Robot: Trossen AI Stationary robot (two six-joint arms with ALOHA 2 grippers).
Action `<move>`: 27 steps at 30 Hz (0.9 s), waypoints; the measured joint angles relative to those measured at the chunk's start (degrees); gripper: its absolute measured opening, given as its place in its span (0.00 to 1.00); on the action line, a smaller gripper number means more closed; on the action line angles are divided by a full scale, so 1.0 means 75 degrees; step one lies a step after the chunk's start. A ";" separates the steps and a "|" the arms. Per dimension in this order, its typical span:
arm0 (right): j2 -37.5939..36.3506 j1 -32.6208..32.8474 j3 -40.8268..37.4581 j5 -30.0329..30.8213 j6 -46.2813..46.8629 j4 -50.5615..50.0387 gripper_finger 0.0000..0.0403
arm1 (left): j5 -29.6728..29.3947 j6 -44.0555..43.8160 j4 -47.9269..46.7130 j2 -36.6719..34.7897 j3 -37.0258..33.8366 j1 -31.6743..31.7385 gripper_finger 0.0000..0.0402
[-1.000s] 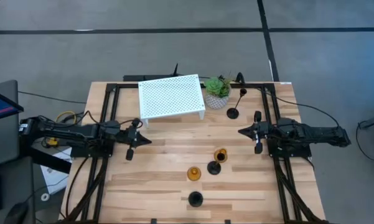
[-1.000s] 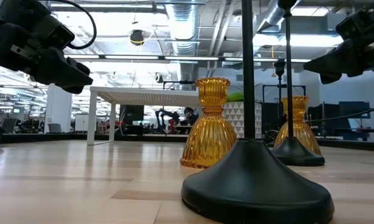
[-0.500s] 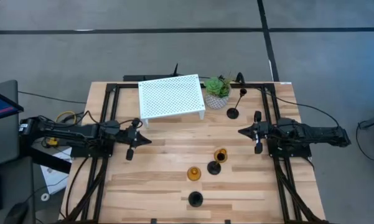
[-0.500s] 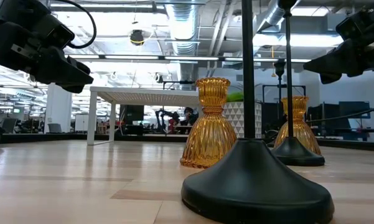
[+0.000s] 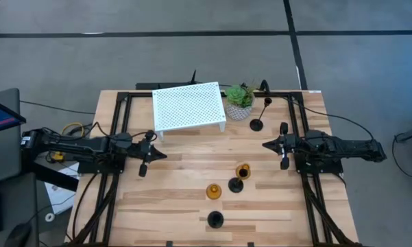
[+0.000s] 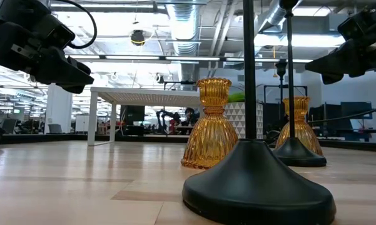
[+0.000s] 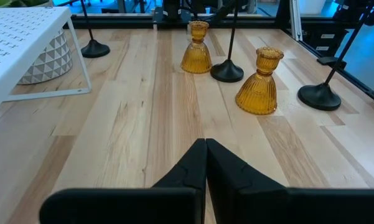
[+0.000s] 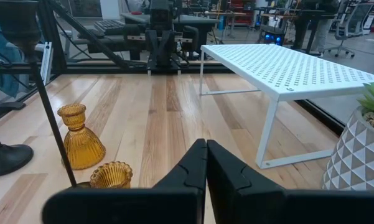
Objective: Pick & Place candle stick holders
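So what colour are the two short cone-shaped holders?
Amber-orange ribbed glass; clearest in the left wrist view.

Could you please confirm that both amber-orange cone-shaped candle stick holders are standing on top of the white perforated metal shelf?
Not quite: the high view shows both amber-orange cone-shaped candle stick holders standing on the wooden table, well in front of the white perforated metal shelf, not on top of it.

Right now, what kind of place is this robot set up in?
Probably a robotics lab or open workshop: exposed ceiling ducts overhead, a wooden table with two mounted arms, and more workbenches and office chairs beyond it.
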 joint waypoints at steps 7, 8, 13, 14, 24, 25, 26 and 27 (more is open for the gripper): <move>-0.0001 0.0002 0.0000 0.0000 -0.0001 0.0000 0.00 | -0.0003 0.0000 0.0003 0.0000 0.0000 0.0000 0.02; -0.0002 0.0001 -0.0001 0.0000 0.0001 0.0000 0.00 | -0.0003 0.0001 0.0009 0.0001 0.0000 0.0000 0.02; -0.0001 0.0001 0.0001 0.0000 -0.0001 0.0000 0.00 | -0.0003 0.0000 0.0061 0.0000 0.0002 0.0001 0.02; -0.0001 0.0002 -0.0002 0.0000 0.0000 0.0000 0.00 | -0.0003 0.0001 0.0063 0.0001 0.0000 0.0001 0.02; 0.0000 -0.0001 0.0001 0.0035 -0.1210 0.0003 0.00 | -0.0003 -0.0399 0.0242 0.0000 0.0000 -0.0002 0.02; 0.0000 -0.0001 0.0001 0.0032 -0.1111 0.0003 0.00 | -0.0009 -0.0618 0.0251 0.0001 0.0000 -0.0002 0.02; -0.0001 -0.0001 -0.0002 0.0032 -0.0942 0.0003 0.00 | -0.0020 -0.0875 0.0270 0.0000 0.0000 -0.0002 0.02; -0.0001 -0.0001 -0.0002 0.0032 -0.0768 0.0003 0.00 | -0.0023 -0.1202 0.0310 0.0003 0.0000 -0.0002 0.02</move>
